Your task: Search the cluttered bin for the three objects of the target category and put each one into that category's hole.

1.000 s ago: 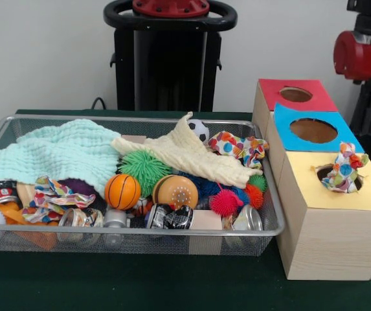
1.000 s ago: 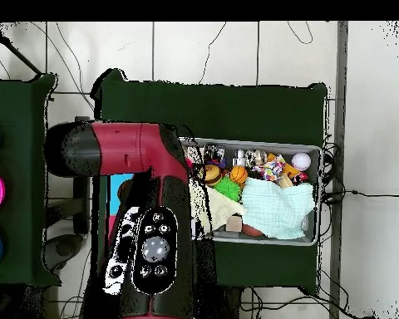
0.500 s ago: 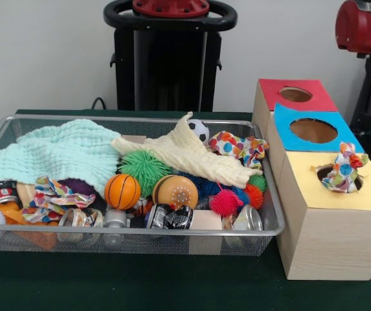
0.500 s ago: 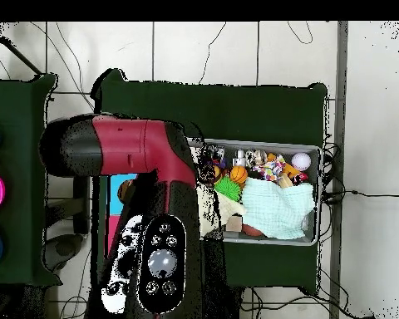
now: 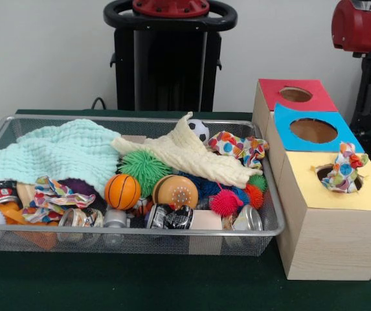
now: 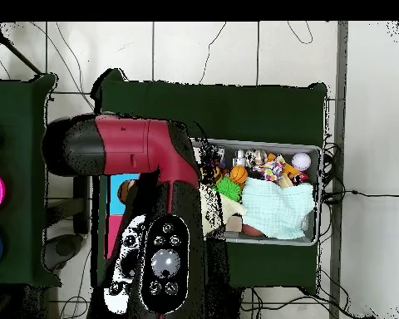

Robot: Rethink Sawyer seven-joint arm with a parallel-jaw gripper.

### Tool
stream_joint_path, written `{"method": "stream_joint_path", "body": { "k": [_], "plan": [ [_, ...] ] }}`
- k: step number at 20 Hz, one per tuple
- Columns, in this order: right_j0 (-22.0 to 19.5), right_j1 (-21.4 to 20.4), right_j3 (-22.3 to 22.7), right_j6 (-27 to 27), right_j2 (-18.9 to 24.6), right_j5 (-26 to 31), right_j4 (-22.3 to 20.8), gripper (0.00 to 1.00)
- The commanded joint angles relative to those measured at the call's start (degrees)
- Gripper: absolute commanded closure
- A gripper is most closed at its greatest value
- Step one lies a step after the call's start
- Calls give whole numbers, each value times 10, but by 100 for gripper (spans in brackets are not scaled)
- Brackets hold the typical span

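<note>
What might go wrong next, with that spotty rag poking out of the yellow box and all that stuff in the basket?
The spotted cloth sits half out of the yellow hole; it may snag or block the next one. Another spotted cloth drapes at the wire bin's edge on the cream cloth, so lifting it might drag that along. A third is wedged among jars.

Crowded wire-mesh bin (image 5: 140, 236), partly blocked yellow hole

The bin is covered by a mint-green waffle cloth (image 5: 56, 154) and a cream knitted cloth (image 5: 191, 155), with balls and jars packed beneath. The round holes in the red panel (image 5: 296, 94) and the blue panel (image 5: 313, 130) are left open; the yellow panel's hole is plugged by a polka-dot fabric scrap (image 5: 342, 170). In the overhead view, the bin's box-side end is overhung by the red and black arm (image 6: 153, 216).
</note>
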Motion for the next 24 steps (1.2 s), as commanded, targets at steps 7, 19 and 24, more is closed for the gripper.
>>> {"method": "stream_joint_path", "body": {
  "k": [7, 19, 24],
  "plan": [
    [-18, 27, 56, 61, 19, 65, -13, 100],
    [-25, 31, 69, 61, 25, 24, -15, 100],
    [-24, 33, 70, 64, 24, 20, -15, 100]
  ]
}}
